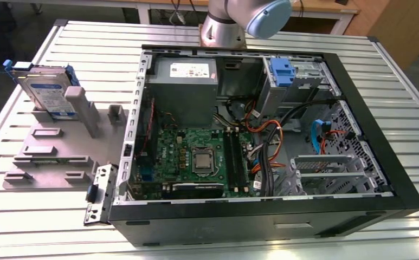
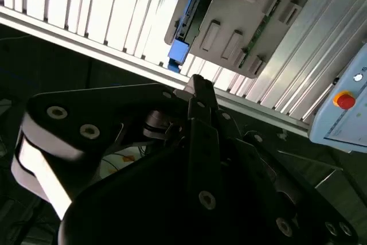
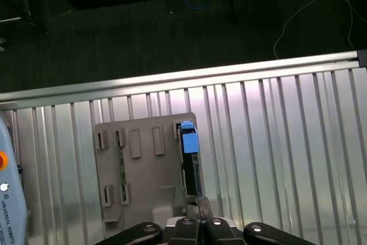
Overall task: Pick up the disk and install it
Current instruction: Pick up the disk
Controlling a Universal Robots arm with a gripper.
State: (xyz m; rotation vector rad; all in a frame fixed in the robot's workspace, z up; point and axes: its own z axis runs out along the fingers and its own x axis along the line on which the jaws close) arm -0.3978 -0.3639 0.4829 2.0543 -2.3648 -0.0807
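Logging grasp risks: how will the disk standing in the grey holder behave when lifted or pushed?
The disk looks like a metal slab, so probably stiff and heavy for its size. It stands on edge in the holder, so a sideways push might tip it. Its smooth faces may slip.

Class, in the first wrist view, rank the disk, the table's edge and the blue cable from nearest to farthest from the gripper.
1. The disk, on the grey holder just ahead of the gripper.
2. The table's edge, beyond the disk.
3. The blue cable, on the floor past the table.
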